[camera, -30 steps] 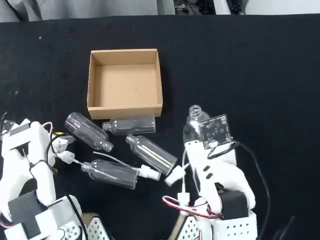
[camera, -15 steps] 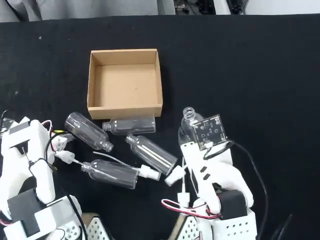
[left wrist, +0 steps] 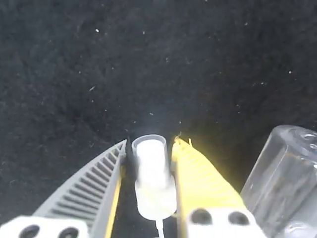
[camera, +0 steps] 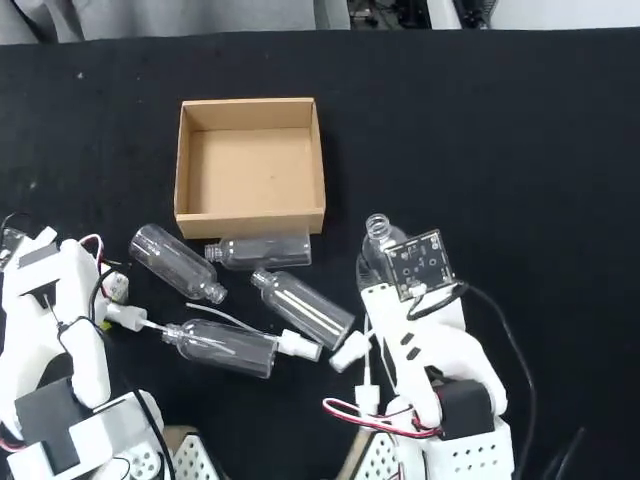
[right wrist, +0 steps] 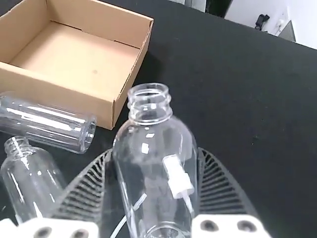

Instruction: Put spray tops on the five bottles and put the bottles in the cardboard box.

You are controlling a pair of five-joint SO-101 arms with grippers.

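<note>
**High view:** The cardboard box (camera: 248,218) sits on the black surface (camera: 520,150) with no bottle in it. Four clear bottles lie on their sides on the box's arm-facing side. The nearest bottle (camera: 262,250) is just beside the box wall, the outer bottle (camera: 175,260) sits off one corner, and the slanted bottle (camera: 300,305) and farthest bottle (camera: 222,347) lie beyond. A white top (camera: 300,347) touches the farthest bottle's end; whether it is screwed on cannot be told. Another top (camera: 350,350) lies beside it. The left tool (camera: 115,300), past the outer bottle from the box, pinches a spray top (camera: 125,316). Off the box's other corner, the right tool (camera: 382,262) holds the upright bottle (camera: 378,235).

**Left wrist view:** The left tool (left wrist: 151,144) is narrowed onto the spray top (left wrist: 151,171), with a bottle's end (left wrist: 290,183) close by.

**Right wrist view:** The right tool (right wrist: 154,153) clasps the upright bottle (right wrist: 148,124), whose neck is open and capless. The cardboard box (right wrist: 131,94) lies beyond it.

The job looks barely begun. No bottle is clearly capped and none is boxed, so fitting the tops and packing all five bottles remain. No label, brand or writing can be read.
</note>
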